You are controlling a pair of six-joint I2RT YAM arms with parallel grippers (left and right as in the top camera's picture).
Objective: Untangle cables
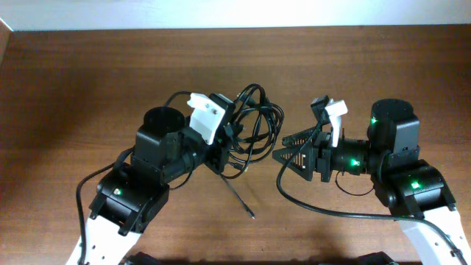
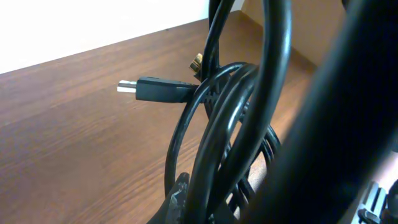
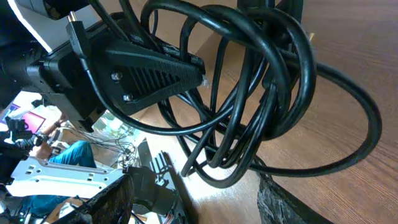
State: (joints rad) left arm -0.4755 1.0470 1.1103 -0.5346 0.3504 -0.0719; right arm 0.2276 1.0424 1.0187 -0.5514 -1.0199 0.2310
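The cables [image 1: 256, 121] are a tangled bundle of thin black loops at the table's middle. My left gripper [image 1: 225, 144] is shut on the bundle's left side and holds it up. One loose end [image 1: 240, 197] trails down onto the wood towards the front. In the left wrist view the loops [image 2: 214, 124] hang in the middle, and a black USB plug [image 2: 152, 89] sticks out to the left. My right gripper [image 1: 280, 154] is open just right of the bundle. In the right wrist view the loops [image 3: 255, 93] hang ahead of its spread fingers [image 3: 199, 205].
The brown wooden table [image 1: 88, 88] runs to a white wall at the back. A thicker black arm cord [image 1: 324, 210] curves under the right arm. The two arms stand close, facing each other across the bundle.
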